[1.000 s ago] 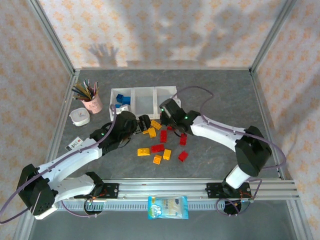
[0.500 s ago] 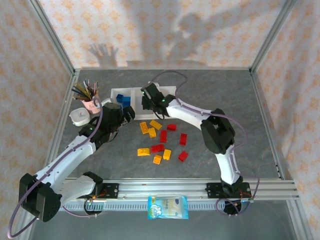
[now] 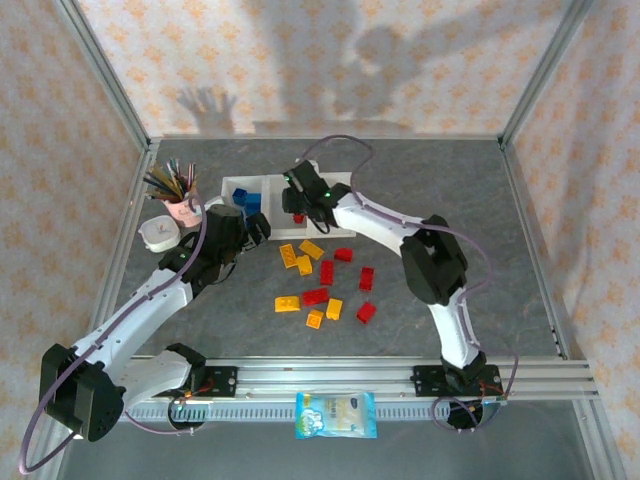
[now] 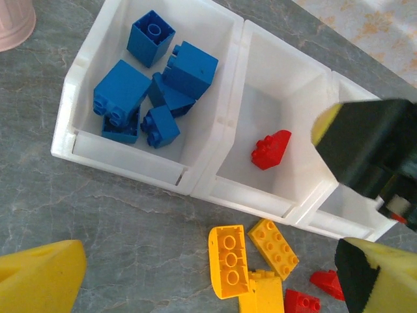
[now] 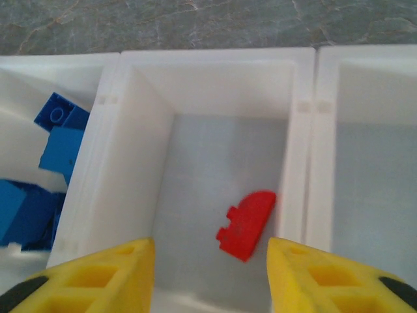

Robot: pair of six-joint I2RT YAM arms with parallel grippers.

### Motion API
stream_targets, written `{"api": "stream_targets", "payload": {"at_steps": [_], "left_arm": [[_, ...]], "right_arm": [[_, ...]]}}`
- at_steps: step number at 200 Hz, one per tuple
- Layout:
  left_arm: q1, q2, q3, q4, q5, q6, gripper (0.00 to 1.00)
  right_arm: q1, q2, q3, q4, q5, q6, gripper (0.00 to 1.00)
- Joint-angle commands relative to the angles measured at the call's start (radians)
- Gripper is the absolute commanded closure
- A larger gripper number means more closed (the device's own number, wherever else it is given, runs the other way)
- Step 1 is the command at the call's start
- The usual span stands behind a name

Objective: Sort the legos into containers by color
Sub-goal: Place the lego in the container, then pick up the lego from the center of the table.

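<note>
Three joined white containers [image 3: 335, 181] stand at the back of the table. My right gripper [image 5: 210, 274] hangs open over the middle one [image 5: 296, 150]. A curved red lego [image 5: 247, 223] lies on that bin's floor between the yellow fingers [image 5: 98, 277], touching neither. Several blue legos [image 4: 153, 91] fill the left bin. My left gripper [image 4: 208, 280] is wide open and holds nothing, high over yellow legos [image 4: 229, 261] just in front of the bins. In the top view it [image 3: 262, 228] sits left of the right gripper [image 3: 297, 205]. Loose red [image 3: 326, 272] and yellow legos [image 3: 287, 303] lie mid-table.
A pink pencil cup [image 3: 183, 205] and a small white round dish [image 3: 159, 234] stand left of the bins, close to the left arm. A blue-white packet [image 3: 336, 413] lies in front of the base rail [image 3: 330, 375]. Metal posts frame the table.
My right arm swung from the loose legos up to the middle bin, then opened; the red lego now lies in that bin. My left arm drew back toward the bins' left end.
</note>
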Motion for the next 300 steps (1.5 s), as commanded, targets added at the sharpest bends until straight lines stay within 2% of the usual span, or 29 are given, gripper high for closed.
{"api": "stream_targets", "payload": {"at_steps": [1,55,102,142,206,248,300], "left_arm": [[0.005,-0.018,0.001,0.012,0.044,0.005,0.01],[-0.025,-0.086,-0.070,0.026,0.096,-0.036,0.01],[-0.162,-0.115,-0.115,0.017,0.041,-0.103,0.01],[-0.245,-0.141,-0.176,0.034,0.009,-0.187,0.01],[-0.294,-0.156,-0.239,0.059,0.001,-0.249,0.01],[-0.294,-0.125,-0.234,0.071,-0.012,-0.241,0.01],[-0.294,-0.112,-0.227,0.078,-0.033,-0.230,0.01]], "right_arm": [[0.001,-0.143,-0.089,0.007,-0.002,-0.008,0.50],[0.005,-0.339,-0.381,0.017,-0.046,0.048,0.44],[0.058,-0.455,-0.594,0.032,-0.004,0.112,0.39],[0.136,-0.479,-0.689,0.044,0.018,0.183,0.35],[0.170,-0.415,-0.734,0.065,0.042,0.249,0.33],[0.169,-0.337,-0.669,0.071,0.064,0.224,0.34],[0.169,-0.247,-0.622,0.075,0.106,0.212,0.43]]}}
